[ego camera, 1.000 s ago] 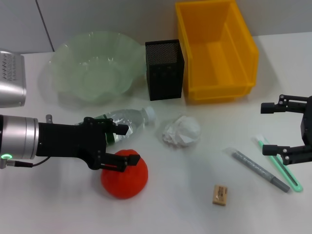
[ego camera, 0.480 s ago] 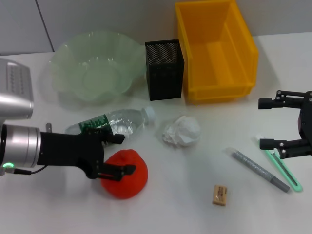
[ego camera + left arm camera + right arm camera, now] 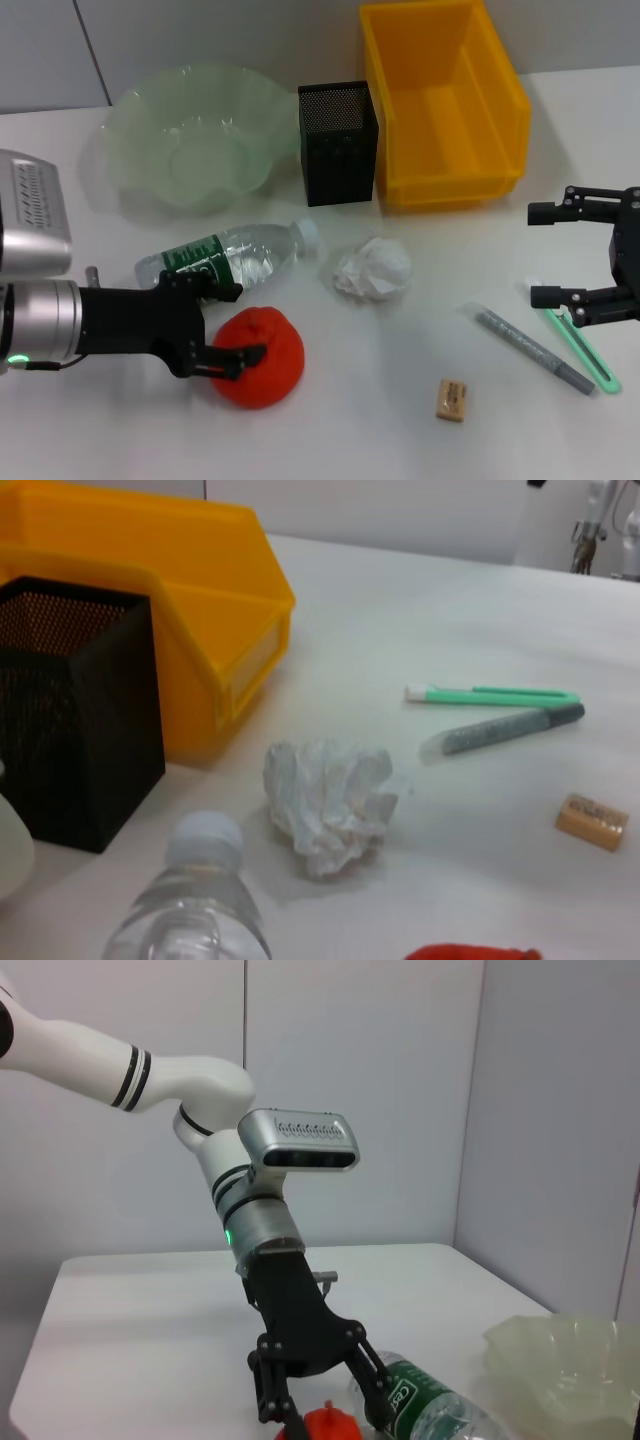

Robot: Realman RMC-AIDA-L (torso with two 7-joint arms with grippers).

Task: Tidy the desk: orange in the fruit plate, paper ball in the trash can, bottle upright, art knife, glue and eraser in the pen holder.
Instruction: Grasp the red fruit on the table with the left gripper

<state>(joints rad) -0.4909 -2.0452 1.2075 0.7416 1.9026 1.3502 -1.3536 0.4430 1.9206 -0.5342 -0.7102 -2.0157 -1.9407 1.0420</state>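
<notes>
Straddling 1 orange [image 3: 262,358]: L claw [image 3: 232,325]

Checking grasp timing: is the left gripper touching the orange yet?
Cannot tell. In the head view the open left gripper straddles the orange, one finger overlapping its top, but no view shows contact or a gap plainly.

The light is bright, even and diffuse, coming mostly from above. Shadows on the white table [image 3: 400,440] are soft and short: a pale one lies under the paper ball [image 3: 372,270], and a faint one beside the eraser [image 3: 451,400]. The trash can [image 3: 442,100] shows mild glare on its rim. In the left wrist view the bottle [image 3: 190,910] is close and out of focus, and the far edge looks a little washed out. The head view is quite sharp.
</notes>
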